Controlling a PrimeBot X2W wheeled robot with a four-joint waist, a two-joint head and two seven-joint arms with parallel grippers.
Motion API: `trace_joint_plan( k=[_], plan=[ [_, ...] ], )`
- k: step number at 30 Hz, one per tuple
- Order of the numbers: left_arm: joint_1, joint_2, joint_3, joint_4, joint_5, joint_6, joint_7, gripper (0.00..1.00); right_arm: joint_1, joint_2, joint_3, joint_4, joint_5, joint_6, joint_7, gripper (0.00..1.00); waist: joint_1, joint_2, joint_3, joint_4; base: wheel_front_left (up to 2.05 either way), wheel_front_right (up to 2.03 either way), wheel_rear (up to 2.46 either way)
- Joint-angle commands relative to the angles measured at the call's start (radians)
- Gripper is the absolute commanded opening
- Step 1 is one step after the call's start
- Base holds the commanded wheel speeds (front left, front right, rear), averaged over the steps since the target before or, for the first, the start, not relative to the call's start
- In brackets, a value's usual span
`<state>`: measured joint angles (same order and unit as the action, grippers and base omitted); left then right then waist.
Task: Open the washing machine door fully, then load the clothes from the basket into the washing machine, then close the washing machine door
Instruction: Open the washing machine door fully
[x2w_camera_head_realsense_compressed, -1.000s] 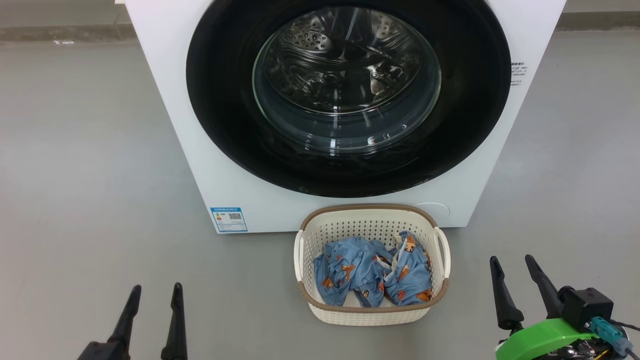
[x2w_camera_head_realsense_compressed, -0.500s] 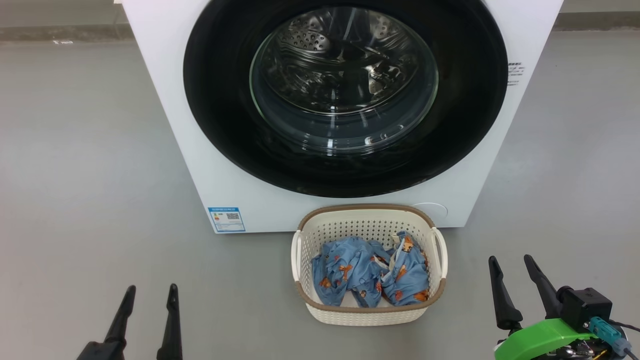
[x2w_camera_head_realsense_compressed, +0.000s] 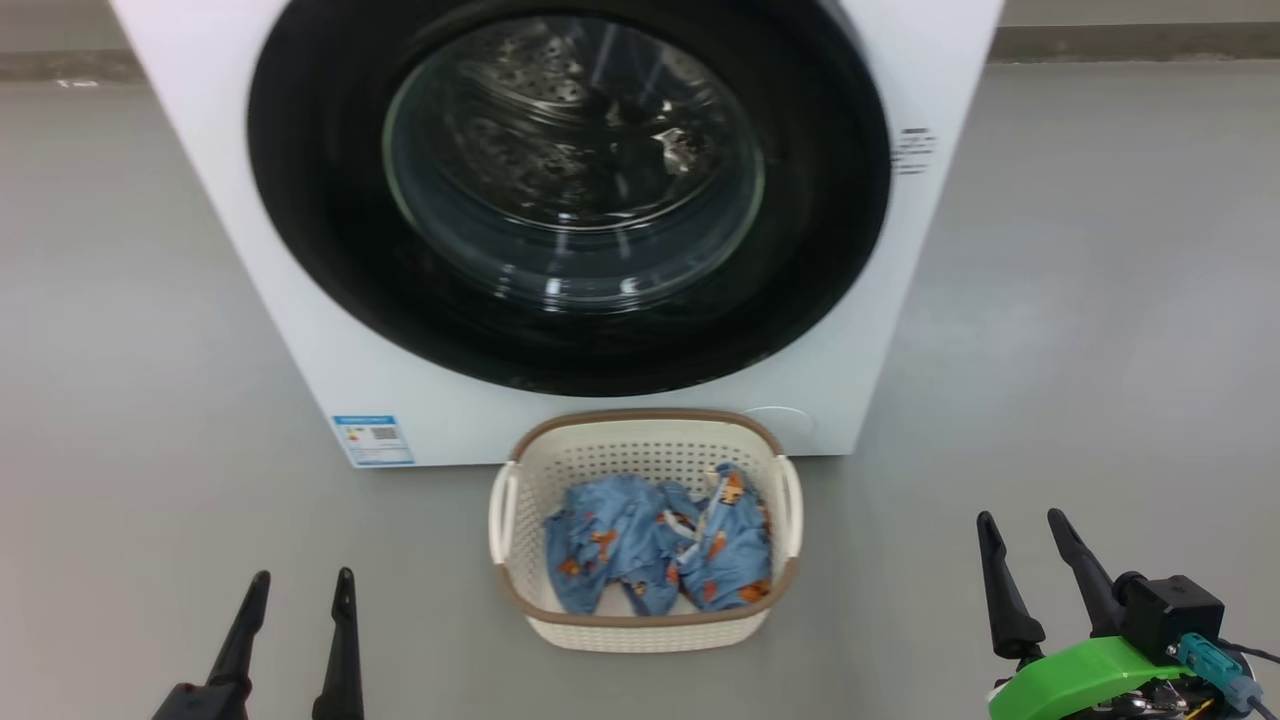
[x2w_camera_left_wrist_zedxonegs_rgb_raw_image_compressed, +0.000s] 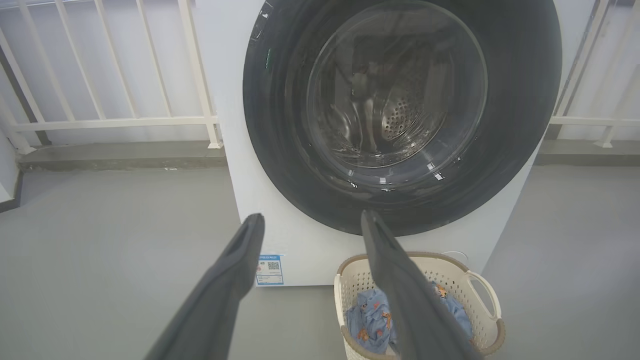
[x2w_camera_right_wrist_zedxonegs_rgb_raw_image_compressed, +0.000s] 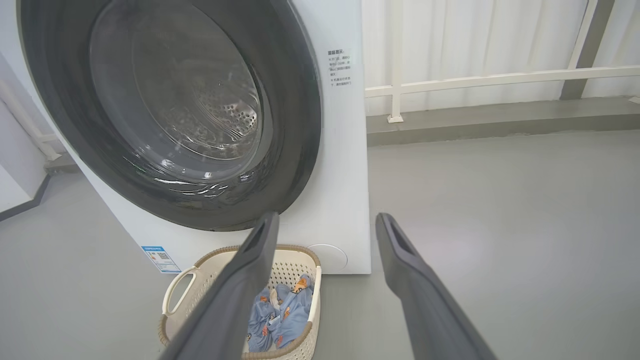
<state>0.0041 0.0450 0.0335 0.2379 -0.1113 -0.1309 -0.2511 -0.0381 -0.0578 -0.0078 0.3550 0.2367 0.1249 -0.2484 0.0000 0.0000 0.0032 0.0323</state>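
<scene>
1. My left gripper (x2w_camera_head_realsense_compressed: 304, 574) hangs low over the grey floor (x2w_camera_head_realsense_compressed: 130, 400). Its two dark fingers are spread wide with nothing between them.
2. My right gripper (x2w_camera_head_realsense_compressed: 1020, 514) is the same, fingers far apart and empty (a green bracket (x2w_camera_head_realsense_compressed: 1080, 670) sits at its base).
3. The basket (x2w_camera_head_realsense_compressed: 640, 415) stands on the floor ahead of both grippers and between them, well apart from either. Whether it touches the washing machine (x2w_camera_head_realsense_compressed: 300, 330) behind it, I cannot tell.
4. The clothes (x2w_camera_head_realsense_compressed: 640, 545) lie crumpled inside the basket, blue pieces side by side, beyond my fingertips.
5. The washing machine rises past the basket. Its black door (x2w_camera_head_realsense_compressed: 320, 230) lies shut, flat against the white front, and the steel drum (x2w_camera_head_realsense_compressed: 560, 130) shows through the glass.
6. A small blue label (x2w_camera_head_realsense_compressed: 373, 440) sits low on the front, ahead of the left gripper.
</scene>
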Motion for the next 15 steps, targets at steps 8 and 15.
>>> trace_joint_plan(
  k=[8, 15],
  plan=[
    [-0.029, 0.007, 0.032, -0.024, 0.013, 0.004, -0.011, 1.0, -0.036, -0.005, 0.018, -0.027, -0.01, 0.006, -0.013, 1.0, 0.0, 0.0, 0.007, -0.006, 1.19, 1.27, -2.46],
    [-0.036, 0.006, 0.033, -0.044, -0.026, 0.002, -0.011, 1.0, -0.038, -0.006, 0.011, -0.028, -0.009, 0.006, -0.013, 1.0, 0.0, 0.0, 0.017, -0.008, 1.09, 1.26, -2.35]
  ],
)
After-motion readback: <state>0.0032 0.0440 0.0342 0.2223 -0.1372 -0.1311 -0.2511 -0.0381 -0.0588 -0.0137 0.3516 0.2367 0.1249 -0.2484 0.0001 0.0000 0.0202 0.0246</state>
